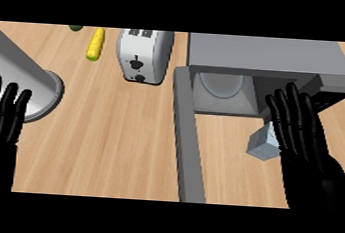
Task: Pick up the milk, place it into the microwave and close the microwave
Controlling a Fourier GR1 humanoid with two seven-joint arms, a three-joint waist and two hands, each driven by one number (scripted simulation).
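Observation:
A small pale grey-blue milk carton (262,142) stands on the wooden counter just in front of the microwave (268,56). The microwave is open, with its door (186,139) swung out toward me and a round turntable plate (222,85) showing inside. My right hand (301,134) hovers open with straight fingers pointing up, right beside and partly over the carton's right side. My left hand (1,120) rests open at the left edge, fingers up.
A silver toaster (144,55) sits left of the microwave. A yellow corn cob (95,44) and a green item (75,27) lie at the back. A large grey cylinder with a round base (37,87) stands at the left.

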